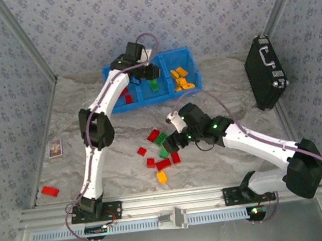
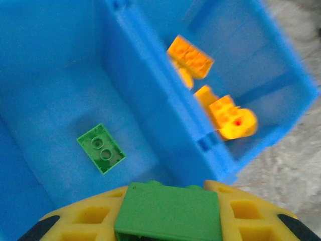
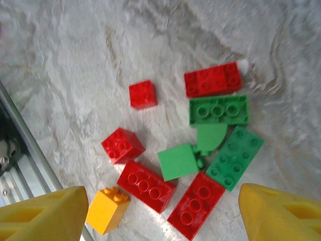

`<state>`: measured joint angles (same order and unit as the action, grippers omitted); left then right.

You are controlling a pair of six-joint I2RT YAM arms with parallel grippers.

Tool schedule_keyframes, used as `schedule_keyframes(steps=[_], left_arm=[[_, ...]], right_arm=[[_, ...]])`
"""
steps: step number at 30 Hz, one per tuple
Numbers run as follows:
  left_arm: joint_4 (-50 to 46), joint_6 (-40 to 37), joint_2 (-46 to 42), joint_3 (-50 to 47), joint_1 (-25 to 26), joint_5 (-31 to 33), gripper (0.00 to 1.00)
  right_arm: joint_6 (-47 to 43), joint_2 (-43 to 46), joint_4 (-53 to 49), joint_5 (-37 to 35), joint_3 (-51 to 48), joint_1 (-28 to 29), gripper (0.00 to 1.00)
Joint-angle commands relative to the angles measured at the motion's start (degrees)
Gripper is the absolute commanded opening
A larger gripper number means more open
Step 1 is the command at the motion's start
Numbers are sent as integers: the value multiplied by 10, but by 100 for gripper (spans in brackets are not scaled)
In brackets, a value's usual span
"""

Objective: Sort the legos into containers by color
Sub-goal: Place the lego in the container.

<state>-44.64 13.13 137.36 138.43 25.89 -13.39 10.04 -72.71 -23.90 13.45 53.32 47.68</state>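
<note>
- Clamped between the yellow fingers (image 2: 85, 223) of the left hand (image 2: 168, 226), at the bottom edge of the left wrist view, is a flat green brick (image 2: 168, 208). Its broad face is turned to the camera and its long axis runs across from finger to finger.
- That hand hangs over the middle compartment of the blue tray (image 2: 150, 100). On the compartment floor lies a small green two-hole brick (image 2: 101, 148), its long axis slanting from upper left to lower right.
- Next door, the right compartment holds orange-yellow bricks (image 2: 228, 118), heaped at mixed angles.
- Seen from above, the tray sits at the far side of the worktop (image 1: 227, 89) — red bricks (image 1: 126, 95) in its left compartment.
- Right hand (image 3: 165, 216) is released, its fingers spread wide with nothing between them, above a loose cluster on the worktop.
- At the cluster's top, a long red brick (image 3: 213, 80) lies nearly level, with a green three-hole brick (image 3: 219, 110) just below and parallel to it.
- A green eight-stud brick (image 3: 234, 157) slants from upper right to lower left, and a plain green square (image 3: 178, 161) lies beside it.
- Two long red bricks lie lowest — one (image 3: 146, 186) slanting down to the right, the other (image 3: 195, 205) slanting up to the right.
- Two small red squares (image 3: 142, 94) (image 3: 123, 145) lie to the left, and an orange cube (image 3: 107, 210) sits by the lower left finger.
- One stray red brick (image 1: 50, 191) lies well apart, near the left wall.
</note>
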Motion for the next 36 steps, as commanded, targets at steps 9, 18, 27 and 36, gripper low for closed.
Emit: schedule_keyframes(steps=[9,18,27,36], left_arm=[[-43,13,74,53,0,34,27],[-37,12,101,55,-1,35,29],[-43,9,112,67,-1,36,50],[-58,3,97,96,-1,16,55]], right_arm=[[9,-18,-14,-35,-5,70,80],[-13,-46,-26,-47,24,81,81],[-15,-71,-30,-50,32,82,80],[-26,-79,-39,2,30,86,78]])
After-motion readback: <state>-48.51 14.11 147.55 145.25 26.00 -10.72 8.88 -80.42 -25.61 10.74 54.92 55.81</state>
